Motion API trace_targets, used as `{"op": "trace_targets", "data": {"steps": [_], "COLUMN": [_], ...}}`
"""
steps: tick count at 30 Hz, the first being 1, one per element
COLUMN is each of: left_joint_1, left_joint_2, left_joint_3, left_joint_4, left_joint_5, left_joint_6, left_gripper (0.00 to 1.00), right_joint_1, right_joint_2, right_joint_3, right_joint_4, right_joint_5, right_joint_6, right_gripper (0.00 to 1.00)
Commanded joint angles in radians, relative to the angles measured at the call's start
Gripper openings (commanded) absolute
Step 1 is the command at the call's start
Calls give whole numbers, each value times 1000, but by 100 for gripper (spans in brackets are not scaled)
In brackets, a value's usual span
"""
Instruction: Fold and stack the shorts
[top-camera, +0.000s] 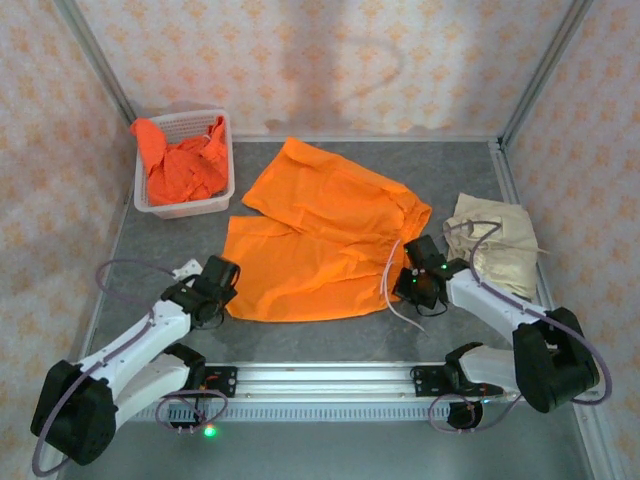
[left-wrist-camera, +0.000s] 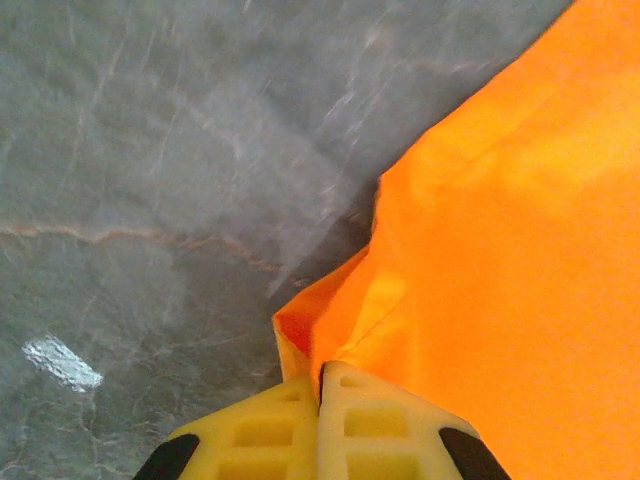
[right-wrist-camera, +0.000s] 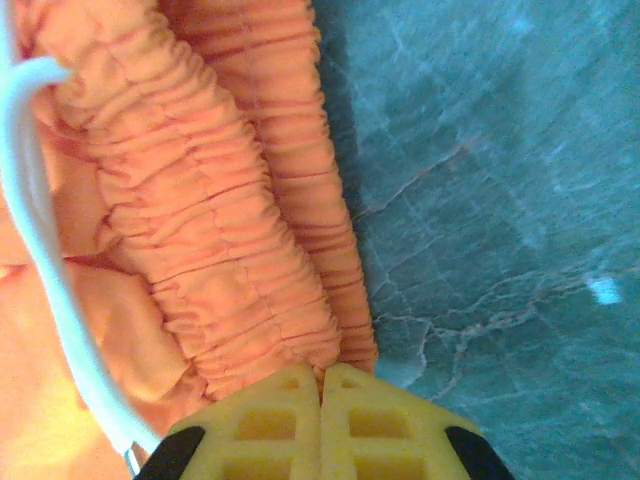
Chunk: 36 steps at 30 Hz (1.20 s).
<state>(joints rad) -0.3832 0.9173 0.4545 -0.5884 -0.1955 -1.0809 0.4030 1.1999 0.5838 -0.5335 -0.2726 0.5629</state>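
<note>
Grey marble tabletop (top-camera: 300, 345): left hand (left-wrist-camera: 320, 385) pinched shut on a corner of bright orange cloth shorts (top-camera: 320, 240); right hand (right-wrist-camera: 321, 380) clamped on their waistband (right-wrist-camera: 230, 230).

Robot laboratory test cell. Patterned wall panels (top-camera: 350, 60) in aluminium frame posts (top-camera: 95, 60) enclose a grey stone-look table (top-camera: 300, 338). Robot arms (top-camera: 140, 345) are bolted to an aluminium rail (top-camera: 330, 374) at its near edge.
</note>
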Motion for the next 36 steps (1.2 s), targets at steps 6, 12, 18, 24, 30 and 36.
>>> {"op": "trace_targets", "data": {"steps": [6, 12, 18, 24, 30, 36], "left_joint_1": [14, 16, 15, 15, 16, 15], "left_joint_2": [-109, -123, -78, -7, 144, 335], "left_joint_3": [289, 508, 737, 884, 957, 1016], "left_joint_4": [-241, -320, -368, -345, -285, -230], "left_joint_5": [-166, -215, -209, -173, -153, -154], "left_joint_6": [139, 223, 292, 344, 379, 392], "left_gripper": [0, 0, 0, 0, 0, 0], "right_joint_1": [3, 2, 2, 2, -10, -79], "right_joint_2": [-154, -222, -263, -293, -215, -88], "right_joint_3": [228, 350, 447, 478, 510, 544], "right_joint_4": [-244, -339, -416, -434, -406, -360], "right_joint_5": [136, 127, 131, 147, 169, 147], "right_joint_6": [-117, -148, -170, -177, -194, -230], "right_gripper": [0, 0, 0, 0, 0, 0]}}
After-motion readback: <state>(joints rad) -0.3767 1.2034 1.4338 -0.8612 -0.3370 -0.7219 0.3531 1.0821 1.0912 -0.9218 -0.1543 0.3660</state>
